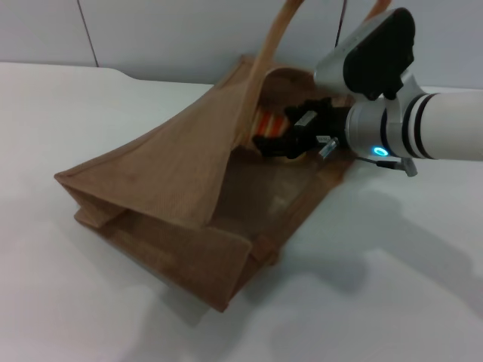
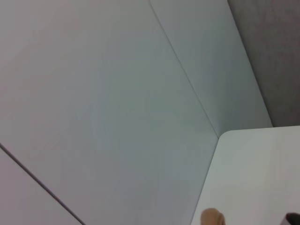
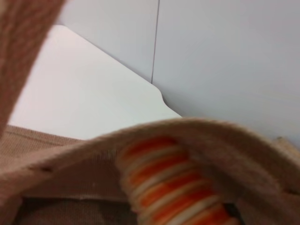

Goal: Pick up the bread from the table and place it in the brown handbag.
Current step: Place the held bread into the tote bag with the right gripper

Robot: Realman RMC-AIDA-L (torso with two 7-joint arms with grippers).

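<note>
The right hand point(image 1: 290, 134) pinches the bread point(image 1: 270, 123) inside the brown handbag point(image 1: 173, 188), which lies on the white desk point(image 1: 392, 286); pale wall panels point(image 1: 166, 34) stand beyond the hand.

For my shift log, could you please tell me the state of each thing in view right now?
Bread: inside the bag's mouth, held by the right gripper.
Bag: lying on the table, mouth open, upper side lifted by its handle.
Right gripper: reaching into the bag's mouth, shut on the bread.
Left gripper: not in view.
</note>
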